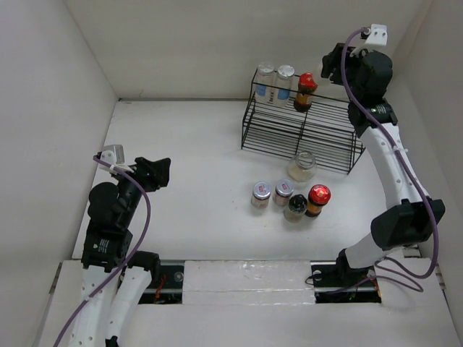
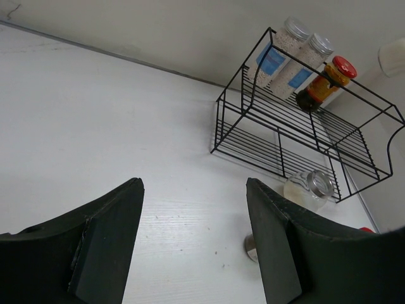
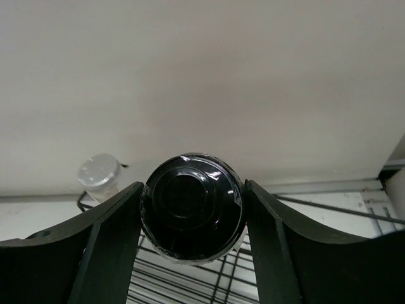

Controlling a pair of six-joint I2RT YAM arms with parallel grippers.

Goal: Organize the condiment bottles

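Hovering over the rack (image 1: 300, 134), right hand (image 3: 193, 187) clamped on a black-capped bottle (image 3: 193, 209), likely to shelve it beside the red-lidded bottle (image 1: 306, 90) and two silver-lidded jars (image 1: 265, 82); left hand (image 2: 195, 183) empty over the table (image 1: 188, 188), fingers apart.

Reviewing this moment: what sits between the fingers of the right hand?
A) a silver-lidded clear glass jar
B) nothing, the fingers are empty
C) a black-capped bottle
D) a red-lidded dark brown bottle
C: in the right wrist view the round, glossy top of the black-capped bottle fills the gap in the right hand, with a finger against each side.
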